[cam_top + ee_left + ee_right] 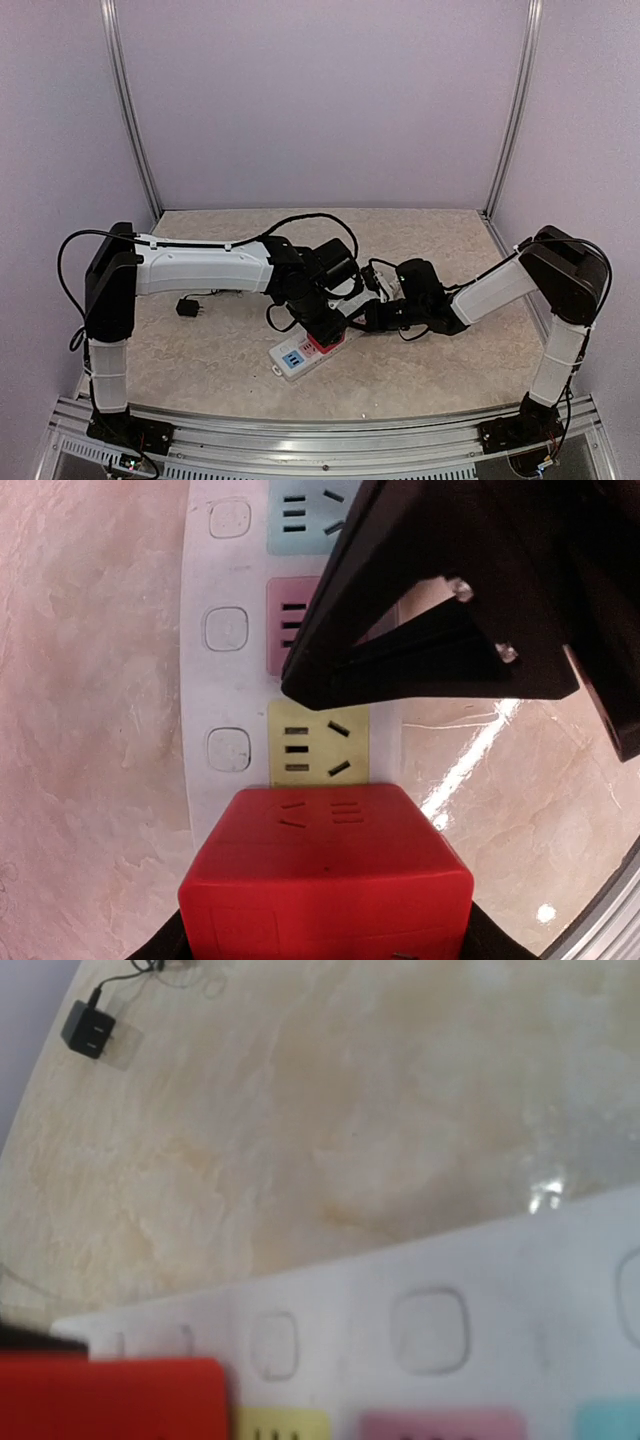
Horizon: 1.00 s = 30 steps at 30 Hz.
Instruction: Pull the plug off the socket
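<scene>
The left gripper [325, 935] grasps the red plug [325, 870] between its fingers, directly above the socket [225, 630] on the desk [80, 730]. The right gripper [330, 670], clenched, sits over the socket just ahead.

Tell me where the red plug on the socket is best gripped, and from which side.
Probably grip the red plug by its two flat, parallel side walls that face across the socket, coming straight down from above. It is a plain cube seated upright, with no handle, and those walls are unobstructed.
</scene>
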Motion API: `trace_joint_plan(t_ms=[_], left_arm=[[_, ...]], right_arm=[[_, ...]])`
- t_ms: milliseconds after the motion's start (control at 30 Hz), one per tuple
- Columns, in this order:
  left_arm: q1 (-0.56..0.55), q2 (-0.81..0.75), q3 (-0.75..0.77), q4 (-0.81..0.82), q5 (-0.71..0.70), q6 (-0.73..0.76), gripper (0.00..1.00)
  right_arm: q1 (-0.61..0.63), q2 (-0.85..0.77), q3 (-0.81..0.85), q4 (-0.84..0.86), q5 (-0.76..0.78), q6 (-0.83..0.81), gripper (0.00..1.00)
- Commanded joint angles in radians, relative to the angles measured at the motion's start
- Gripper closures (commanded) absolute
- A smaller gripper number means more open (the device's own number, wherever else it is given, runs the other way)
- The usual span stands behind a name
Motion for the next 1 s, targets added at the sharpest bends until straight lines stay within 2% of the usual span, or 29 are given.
trace_joint_plan(t_ms=[0, 67, 267, 333, 433, 533, 600, 767, 967], left_arm=[[0.06, -0.109, -0.026, 0.114, 0.103, -0.045, 0.78], [0.044, -0.104, -0.008, 0.09, 0.071, -0.024, 0.79], [-0.054, -0.024, 0.083, -0.008, -0.176, 0.07, 0.84], [-0.038, -0.021, 0.077, 0.004, -0.133, 0.051, 0.85], [0.032, -0.08, 0.003, 0.095, 0.044, -0.012, 0.84], [0.087, -0.15, -0.058, 0.172, 0.161, -0.055, 0.84], [0.085, -0.172, -0.052, 0.165, 0.152, -0.038, 0.85], [0.034, -0.114, 0.031, 0.053, 0.004, 0.012, 0.85], [0.073, -0.169, -0.03, 0.108, 0.069, -0.012, 0.84]], right_arm=[[0.008, 0.046, -0.032, -0.118, 0.038, -0.016, 1.0], [0.008, 0.049, -0.031, -0.116, 0.038, -0.018, 1.0], [0.008, 0.059, -0.028, -0.115, 0.042, -0.02, 1.0], [0.008, 0.061, -0.028, -0.116, 0.044, -0.022, 1.0], [0.009, 0.058, -0.028, -0.123, 0.047, -0.026, 1.0], [0.008, 0.054, -0.031, -0.128, 0.052, -0.031, 1.0], [0.007, 0.056, -0.031, -0.128, 0.052, -0.033, 1.0], [0.008, 0.065, -0.026, -0.118, 0.043, -0.026, 1.0], [0.008, 0.028, -0.026, -0.114, 0.03, -0.025, 1.0]])
